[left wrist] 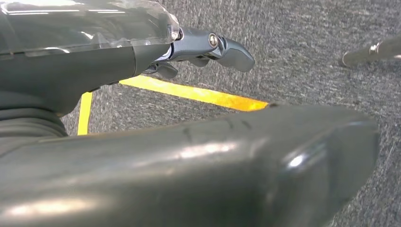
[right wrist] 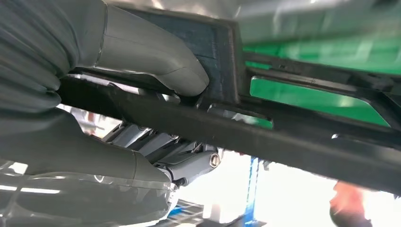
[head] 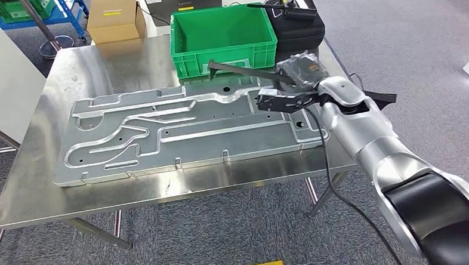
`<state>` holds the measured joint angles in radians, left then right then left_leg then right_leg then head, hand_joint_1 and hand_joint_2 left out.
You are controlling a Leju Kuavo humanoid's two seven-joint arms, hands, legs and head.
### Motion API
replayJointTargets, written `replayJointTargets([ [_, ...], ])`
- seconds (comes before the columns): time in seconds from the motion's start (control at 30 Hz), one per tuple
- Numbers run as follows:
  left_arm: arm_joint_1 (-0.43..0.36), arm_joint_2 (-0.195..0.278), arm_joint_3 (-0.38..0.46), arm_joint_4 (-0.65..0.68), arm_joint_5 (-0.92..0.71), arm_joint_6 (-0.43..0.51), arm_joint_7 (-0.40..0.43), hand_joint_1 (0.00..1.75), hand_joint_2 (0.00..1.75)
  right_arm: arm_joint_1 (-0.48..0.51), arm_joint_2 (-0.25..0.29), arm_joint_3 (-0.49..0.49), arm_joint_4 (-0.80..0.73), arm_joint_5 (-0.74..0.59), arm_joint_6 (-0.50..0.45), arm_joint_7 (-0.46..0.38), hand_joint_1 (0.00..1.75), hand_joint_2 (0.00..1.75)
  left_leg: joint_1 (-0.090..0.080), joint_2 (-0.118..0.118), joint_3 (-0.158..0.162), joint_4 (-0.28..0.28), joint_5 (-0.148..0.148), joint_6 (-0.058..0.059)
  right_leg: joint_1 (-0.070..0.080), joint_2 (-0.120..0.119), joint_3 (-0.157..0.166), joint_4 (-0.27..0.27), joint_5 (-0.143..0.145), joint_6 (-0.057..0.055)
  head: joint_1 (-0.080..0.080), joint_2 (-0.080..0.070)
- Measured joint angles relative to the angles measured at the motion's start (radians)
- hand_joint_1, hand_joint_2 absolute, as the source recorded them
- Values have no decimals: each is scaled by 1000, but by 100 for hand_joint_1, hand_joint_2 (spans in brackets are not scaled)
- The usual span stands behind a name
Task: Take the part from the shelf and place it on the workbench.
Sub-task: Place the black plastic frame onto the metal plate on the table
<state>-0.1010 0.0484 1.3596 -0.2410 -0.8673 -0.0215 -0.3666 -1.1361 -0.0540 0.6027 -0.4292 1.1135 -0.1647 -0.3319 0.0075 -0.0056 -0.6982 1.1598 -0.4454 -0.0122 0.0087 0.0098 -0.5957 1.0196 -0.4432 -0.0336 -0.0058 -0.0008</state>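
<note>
**Part in hand, hovering over the workbench**

The right hand (head: 304,81) is out over the far right side of the workbench (head: 38,195), and it has the black part (head: 241,71) firmly gripped. In the right wrist view the thick grey thumb (right wrist: 156,56) presses on top of the dark frame (right wrist: 265,137) and the silver fingers (right wrist: 189,163) curl underneath, so that's a proper clamp. The part is a long, thin black bracket, and it sticks out from the hand toward the green crate (head: 223,40) at the far edge of the worktop, its tip just in front of the crate's near wall. It looks to be held above the surface rather than resting on it, though I can't be sure of the gap from here.

Below it lies the big silver stamped panel (head: 178,132), sprawled across most of the worktop. So the carry step looks done and this is the placing step, I'd say.

The left hand (left wrist: 208,47) hangs down by the carpet and the yellow floor tape (left wrist: 189,93), fingers curled in with nothing in them.

What's next? The part has to come down level onto the right end of the bench without its tip snagging the crate. Only once it's resting should the thumb let go.
</note>
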Motion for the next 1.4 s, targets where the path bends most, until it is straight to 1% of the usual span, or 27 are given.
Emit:
replayJointTargets([
  [0.03, 0, 0, 0, 0, -1, -1, 2, 0, 0, -1, 16, 28, 15, 18, 1, 10, 166, 175, -3, 0, 30, -64, 28, 9, 3, 0, 2, 1, -3, 1, 0, 0],
  [0.07, 0, 0, 0, 0, -3, -1, 4, 0, 0, -2, 29, 52, 27, 34, 1, 17, 166, 175, -7, 1, 53, -110, 43, 16, 5, 0, 3, 2, -6, 3, 0, 0],
  [0.1, 0, -1, 0, 1, -6, -2, 6, 0, 0, -2, 41, 74, 38, 52, 1, 22, 166, 175, -10, 1, 64, -131, 44, 20, 5, 0, 3, 2, -8, 6, 0, 0],
  [0.23, 5, -6, -7, 2, -16, -5, 1, 0, 0, 5, 75, 149, 68, 97, -3, 37, 166, 175, -3, 3, 79, -155, 44, 29, 7, -2, 6, 3, -17, 21, 0, 0],
  [0.33, 5, -8, -9, 3, -17, -6, -2, 0, 0, 8, 79, 158, 71, 99, -6, 40, 166, 175, 0, 4, 85, -163, 46, 30, 6, -2, 7, 10, -24, 25, 1, 0],
  [0.37, 5, -9, -10, 3, -19, -6, -4, 0, 0, 8, 82, 161, 74, 99, -10, 40, 166, 175, 0, 4, 86, -164, 46, 31, 6, -2, -4, 31, -36, 28, 2, 0],
  [0.43, 5, -14, -18, 3, -28, -13, -16, 0, 87, 29, 92, 179, 88, 98, -21, 39, 83, 87, 2, 3, 90, -164, 43, 35, -4, -3, -84, 172, -84, 41, 6, 0],
  [0.47, 6, -17, -23, 4, -33, -17, -24, 0, 131, 43, 98, 188, 97, 97, -27, 38, 41, 44, 2, 1, 92, -163, 40, 36, -11, -4, -115, 219, -90, 47, 7, 0],
  [0.5, 7, -20, -28, 5, -37, -21, -30, 0, 175, 57, 103, 194, 105, 96, -29, 37, 0, 0, 3, 0, 94, -161, 36, 35, -17, -5, -125, 222, -71, 51, 7, 0],
  [0.53, 8, -22, -31, 5, -40, -21, -32, 0, 175, 63, 106, 195, 108, 93, -30, 37, 0, 0, 3, -2, 96, -158, 33, 32, -18, -6, -96, 150, -28, 50, 8, 0],
  [0.57, 8, -23, -35, 6, -44, -22, -33, 0, 175, 66, 108, 195, 111, 89, -31, 36, 0, 0, 1, -2, 97, -155, 30, 28, -17, -7, -65, 82, 2, 47, 7, 0],
  [0.6, 8, -24, -39, 6, -48, -22, -31, 0, 175, 67, 110, 195, 114, 83, -33, 35, 0, 0, 0, -2, 96, -152, 27, 24, -15, -8, -42, 31, 20, 43, 7, 0],
  [0.63, 7, -24, -42, 6, -52, -22, -29, 0, 175, 70, 112, 195, 116, 76, -36, 34, 0, 0, -1, -2, 96, -151, 25, 19, -12, -7, -31, 5, 26, 39, 7, 0],
  [0.67, 7, -24, -45, 7, -55, -22, -25, 0, 131, 75, 114, 195, 118, 68, -41, 31, 0, 0, -1, -1, 97, -151, 24, 14, -8, -6, -29, 1, 23, 36, 7, 0],
  [0.77, 6, -25, -51, 7, -63, -22, -14, 0, 0, 92, 117, 195, 124, 43, -53, 17, 0, 0, 0, 0, 96, -140, 11, -1, -13, -5, -22, -10, 28, 20, 7, 0],
  [0.83, 6, -25, -52, 8, -64, -22, -7, 0, 0, 100, 119, 191, 126, 17, -63, -1, 0, 0, 3, 0, 59, -54, -40, -8, -17, -6, -17, -17, 30, 9, 6, 0],
  [0.9, 6, -25, -53, 8, -64, -23, 0, 0, 0, 115, 121, 177, 126, -24, -80, -31, 0, 0, 6, 0, -4, 82, -101, -14, -16, -6, -16, -16, 29, 5, 5, 0],
  [0.93, 7, -24, -54, 8, -64, -23, 2, 0, 0, 125, 121, 165, 126, -51, -91, -52, 0, 0, 7, 1, -26, 125, -111, -17, -16, -5, -16, -16, 28, 5, 5, 0],
  [0.97, 7, -24, -55, 9, -65, -24, 4, 0, 0, 136, 121, 149, 124, -87, -103, -81, 0, 0, 8, 1, -32, 134, -104, -19, -16, -5, -16, -15, 28, 5, 5, 0],
  [1.0, 7, -24, -57, 9, -66, -25, 5, 0, 0, 146, 121, 127, 119, -133, -117, -119, 0, 0, 11, 1, -16, 99, -78, -20, -16, -5, -15, -13, 27, 7, 5, 0],
  [1.07, 7, -23, -59, 9, -70, -27, 5, 0, 0, 163, 120, 69, 100, -240, -148, -212, 0, 0, 15, 1, 51, -38, -15, -20, -17, -3, -15, -7, 21, 15, 5, 0],
  [1.1, 7, -23, -61, 9, -72, -27, 5, 0, 0, 171, 119, 35, 84, -295, -163, -259, 0, 0, 15, 0, 79, -96, 5, -17, -16, -3, -17, -2, 18, 20, 6, 0],
  [1.13, 7, -23, -63, 10, -74, -28, 5, 0, 0, 179, 117, 4, 66, -344, -176, -298, 0, 0, 14, -1, 94, -127, 11, -13, -15, -2, -19, 2, 16, 26, 6, 0],
  [1.23, 9, -23, -67, 11, -76, -32, 1, 0, 0, 229, 94, -87, -40, -488, -209, -357, 0, 0, 11, -3, 96, -135, 13, 6, -14, -2, -21, 3, 16, 42, 7, 0],
  [1.3, 10, -23, -67, 11, -74, -36, -6, 0, 0, 281, 55, -141, -177, -575, -257, -360, 0, 0, 12, -4, 97, -139, 17, 20, -17, -4, -34, 36, -10, 54, 7, 0],
  [1.33, 10, -23, -67, 11, -71, -38, -9, 0, 0, 305, 31, -168, -250, -598, -291, -360, 0, 0, 12, -4, 97, -141, 18, 26, -18, -4, -54, 81, -37, 59, 7, 0],
  [1.4, 11, -23, -67, 11, -63, -41, -15, 0, 0, 360, -21, -230, -383, -594, -367, -356, 0, 0, 10, -5, 97, -141, 16, 33, -19, -4, -115, 209, -97, 64, 7, 0],
])
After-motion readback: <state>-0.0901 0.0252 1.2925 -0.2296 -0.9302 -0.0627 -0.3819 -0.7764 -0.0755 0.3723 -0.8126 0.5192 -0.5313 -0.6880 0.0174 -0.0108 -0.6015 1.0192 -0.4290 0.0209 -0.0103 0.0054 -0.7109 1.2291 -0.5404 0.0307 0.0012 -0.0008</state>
